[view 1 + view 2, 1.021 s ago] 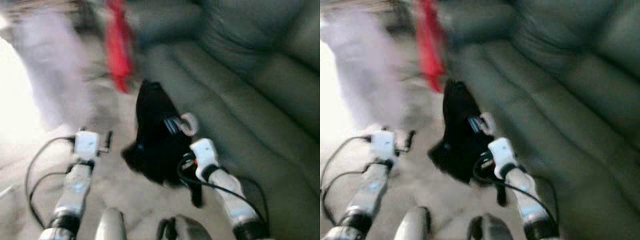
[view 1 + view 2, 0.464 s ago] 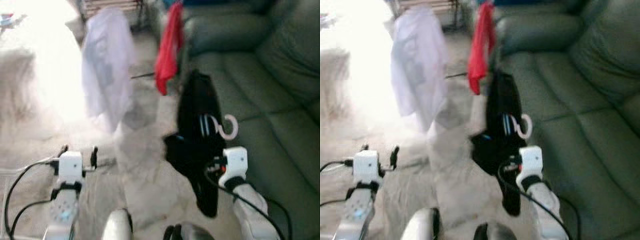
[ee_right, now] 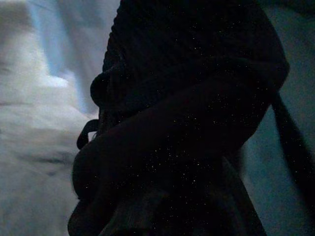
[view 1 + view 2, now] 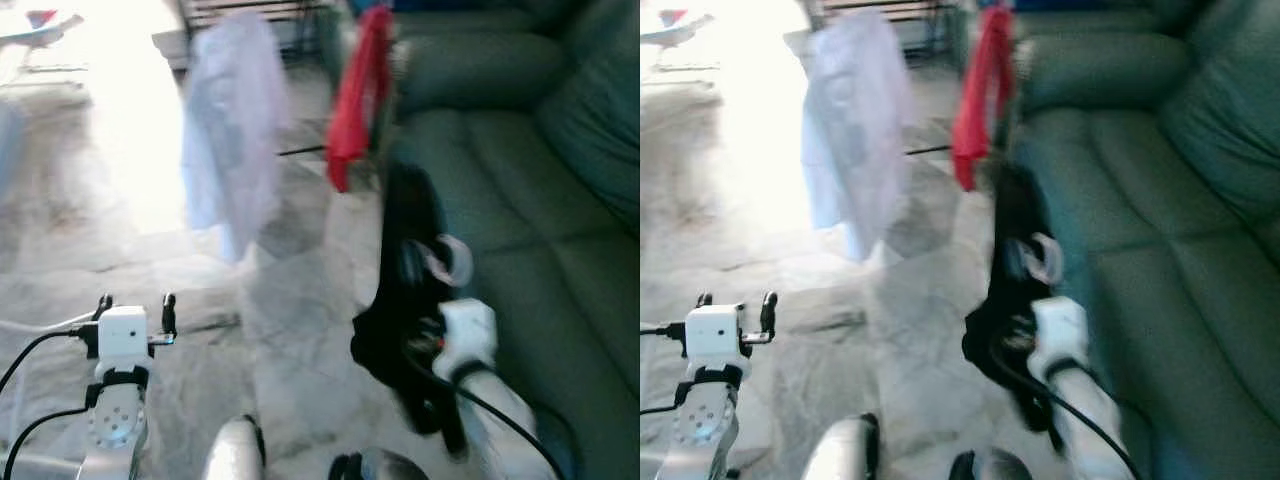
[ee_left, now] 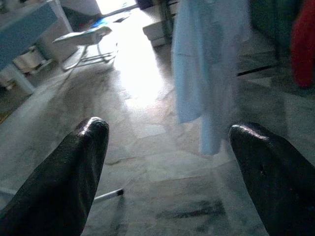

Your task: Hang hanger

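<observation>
The left gripper [image 4: 135,301] is hanging low over the floor [image 4: 280,300]. Its two black fingers [image 5: 64,182] are spread wide apart and are holding nothing. The floor is looking like smooth, shiny grey stone with a bright patch of light on it.

Two pieces of clothing are hanging up ahead. One is a thin, pale blue shirt [image 4: 232,120]. Next to it, one soft red cloth [image 4: 360,95] is hanging beside the sofa's arm.

The right gripper [image 4: 440,290] is holding up the hanger [image 4: 448,258]. Its curved, pale pink hook is sticking up above the white wrist. One black garment [image 4: 405,280] is drooping from the hanger, dark and floppy, just beside the sofa. I cannot tell how far those fingers are closed, because the black cloth is covering them.

One big green sofa [image 4: 530,170] with puffy cushions is sitting on the right.
</observation>
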Tool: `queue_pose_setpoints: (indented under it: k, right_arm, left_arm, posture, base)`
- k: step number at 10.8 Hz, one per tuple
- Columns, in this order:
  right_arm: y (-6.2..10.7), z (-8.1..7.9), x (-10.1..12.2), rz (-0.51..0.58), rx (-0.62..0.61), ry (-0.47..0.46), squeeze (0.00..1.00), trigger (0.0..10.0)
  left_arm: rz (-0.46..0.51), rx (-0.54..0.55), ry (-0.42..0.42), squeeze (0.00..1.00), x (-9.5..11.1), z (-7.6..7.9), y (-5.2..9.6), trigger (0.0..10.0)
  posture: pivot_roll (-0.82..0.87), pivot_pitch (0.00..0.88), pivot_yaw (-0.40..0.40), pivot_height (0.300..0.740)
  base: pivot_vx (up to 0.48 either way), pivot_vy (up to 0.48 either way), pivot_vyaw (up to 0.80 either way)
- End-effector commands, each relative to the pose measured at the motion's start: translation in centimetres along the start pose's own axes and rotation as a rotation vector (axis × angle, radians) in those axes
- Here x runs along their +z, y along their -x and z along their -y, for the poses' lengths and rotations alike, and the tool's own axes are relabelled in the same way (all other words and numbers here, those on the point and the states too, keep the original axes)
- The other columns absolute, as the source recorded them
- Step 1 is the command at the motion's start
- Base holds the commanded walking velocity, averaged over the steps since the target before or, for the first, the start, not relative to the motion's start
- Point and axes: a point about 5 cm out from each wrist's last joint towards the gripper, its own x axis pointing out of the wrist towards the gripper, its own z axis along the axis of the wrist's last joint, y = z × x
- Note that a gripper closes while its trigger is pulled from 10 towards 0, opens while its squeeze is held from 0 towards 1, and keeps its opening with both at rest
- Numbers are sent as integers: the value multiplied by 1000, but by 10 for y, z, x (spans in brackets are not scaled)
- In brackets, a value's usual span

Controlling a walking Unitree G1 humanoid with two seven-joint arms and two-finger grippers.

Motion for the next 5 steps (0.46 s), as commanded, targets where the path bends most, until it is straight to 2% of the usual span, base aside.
queue_pose_setpoints:
  k: [1,2,4,5]
  right_arm:
    - [-2,4,4,2,3,13,0,10000]
    - [-5,0,2,-33,62,22,0,10000]
    - [-6,-1,2,-41,77,35,0,10000]
    - [-7,0,1,-52,76,82,0,10000]
  left_arm:
    - [-8,23,2,0,1,-3,-1,10000]
    - [-3,-3,-4,0,2,2,-3,10000]
    - [-4,-11,-5,0,2,3,-4,10000]
    - [-2,-34,-8,0,3,7,-6,10000]
  posture:
    - [1,170,-42,740]
    - [-2,175,-51,740]
    - [-5,173,-60,740]
    - [-2,162,-66,740]
  base:
    - [334,0,556]
    - [349,0,481]
    - [377,0,0]
    - [398,0,0]
